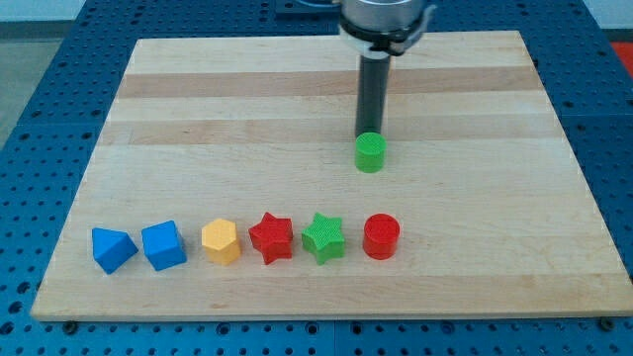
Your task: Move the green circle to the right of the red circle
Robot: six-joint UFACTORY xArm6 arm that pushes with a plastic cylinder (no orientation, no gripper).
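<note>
We are standing our dark rod upright over the wooden board [326,79], and my tip [371,135] is sitting right at the top edge of the green circle [371,153], on its far side toward the view's top; whether it is touching the block or only just beside it we cannot tell. The rod is a bare pusher with no jaws, so it is clamping nothing and nothing is riding on it.

The green circle is lying alone near the middle of the board, a little toward the view's right, well apart from the other blocks. The red circle [381,237] is resting below it, toward the view's bottom and slightly to the view's right, at the right end of a row. Running leftward from the red circle, we are seeing a green star [323,237], a red star [271,237], a yellow hexagon [221,241], a blue cube [163,245] and another blue block [113,249], angular in shape. The blocks in the row are lying near one another, and the two stars are almost touching
</note>
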